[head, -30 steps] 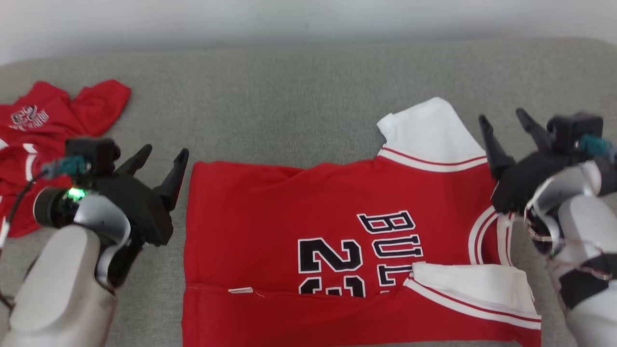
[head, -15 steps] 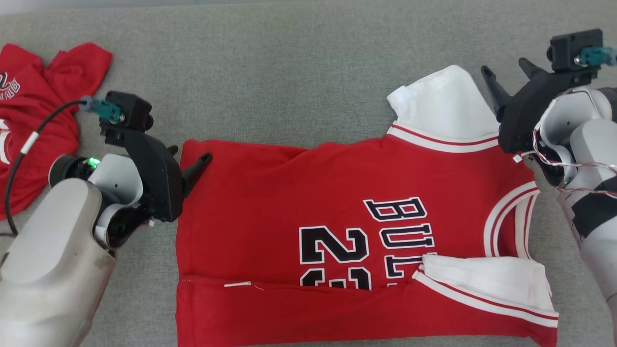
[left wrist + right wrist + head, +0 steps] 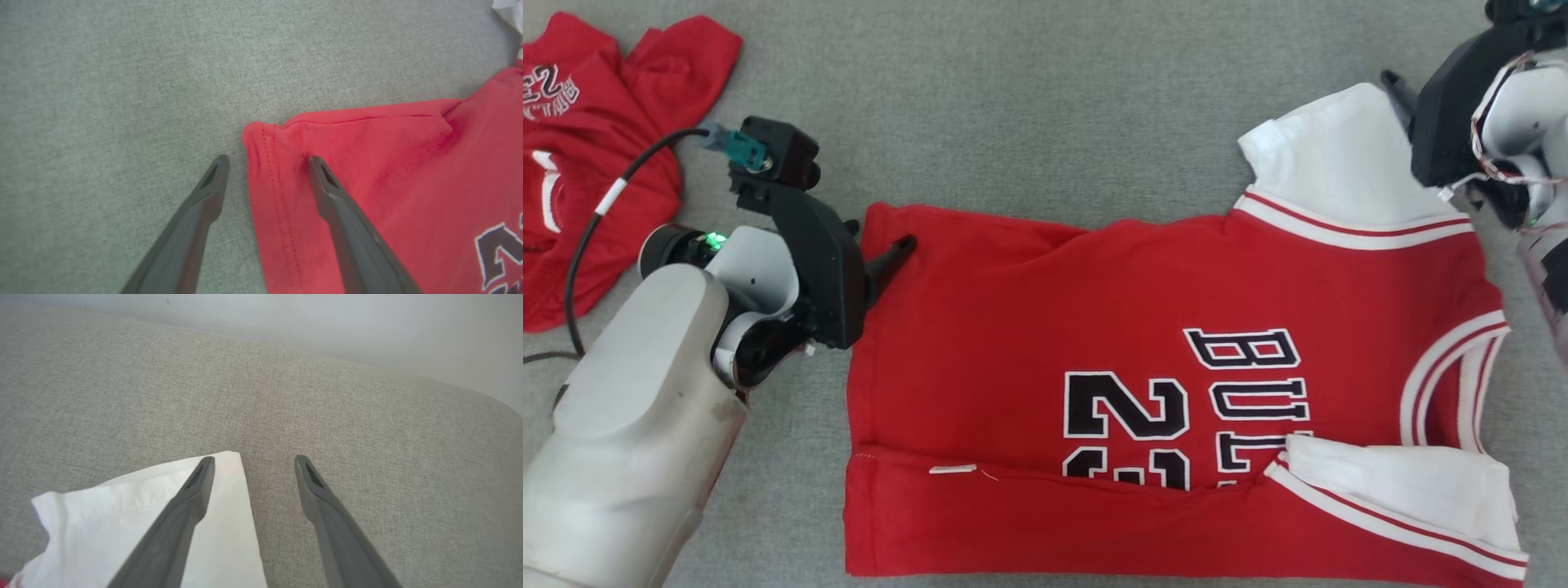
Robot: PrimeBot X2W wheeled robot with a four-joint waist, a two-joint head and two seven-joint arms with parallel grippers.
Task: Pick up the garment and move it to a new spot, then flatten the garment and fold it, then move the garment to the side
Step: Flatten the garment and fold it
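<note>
Left fingers (image 3: 335, 204) wide astride garment (image 3: 1094, 310) corner; right fingers (image 3: 184, 514) wide astride white sleeve (image 3: 102, 522).

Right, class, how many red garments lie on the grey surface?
2. A red jersey lies spread in the centre; a crumpled red shirt sits at the upper left, partly out of frame.

grey fabric surface (image 3: 1054, 106) — pale wall (image 3: 327, 318) behind.
</note>
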